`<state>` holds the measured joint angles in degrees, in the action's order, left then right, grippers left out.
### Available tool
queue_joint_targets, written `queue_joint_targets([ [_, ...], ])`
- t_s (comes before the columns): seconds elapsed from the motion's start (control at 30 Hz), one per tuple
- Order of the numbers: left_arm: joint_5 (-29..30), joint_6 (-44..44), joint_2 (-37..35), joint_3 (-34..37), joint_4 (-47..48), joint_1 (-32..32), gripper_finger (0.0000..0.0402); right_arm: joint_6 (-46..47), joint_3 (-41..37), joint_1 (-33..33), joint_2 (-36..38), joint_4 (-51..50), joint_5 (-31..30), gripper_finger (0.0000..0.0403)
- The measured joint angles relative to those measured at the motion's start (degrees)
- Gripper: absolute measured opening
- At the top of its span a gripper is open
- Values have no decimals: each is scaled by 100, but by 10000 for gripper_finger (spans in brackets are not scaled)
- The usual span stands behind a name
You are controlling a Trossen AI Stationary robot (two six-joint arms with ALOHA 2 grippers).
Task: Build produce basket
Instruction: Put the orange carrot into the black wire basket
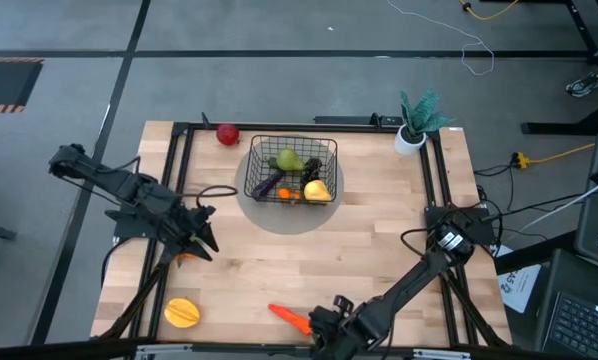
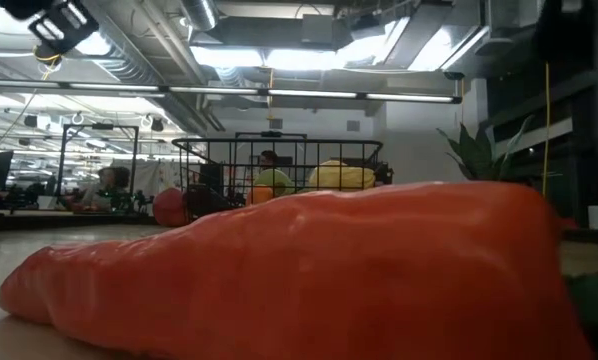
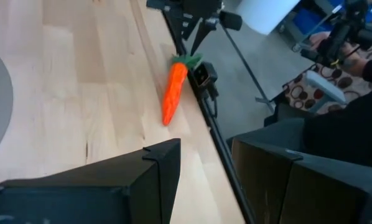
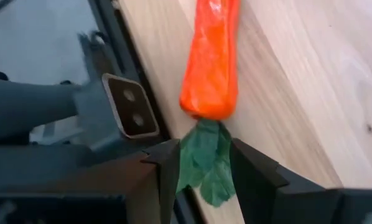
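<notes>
Carrot pickup at the table's near edge

The left gripper (image 1: 201, 240) waits spread and empty left of the basket (image 1: 292, 168); the right gripper (image 4: 201, 165), fingers apart, straddles the leaves of the carrot (image 4: 212, 59), seemingly untouched. Pinching only leaves could drop it overboard.

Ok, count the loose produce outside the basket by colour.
Red: 1, the apple
Orange: 1, the carrot
Yellow-orange: 1, the round fruit
Total: 3 outside the basket; an orange speck under the left tool is too hidden to count.
</notes>
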<state>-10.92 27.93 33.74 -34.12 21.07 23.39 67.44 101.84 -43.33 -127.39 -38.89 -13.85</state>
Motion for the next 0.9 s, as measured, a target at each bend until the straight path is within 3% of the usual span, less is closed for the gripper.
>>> queue_joint_targets([
  [0.9,595,4,-2,322,-143,337,133,260,13,-2,-574,134,189,128],
])
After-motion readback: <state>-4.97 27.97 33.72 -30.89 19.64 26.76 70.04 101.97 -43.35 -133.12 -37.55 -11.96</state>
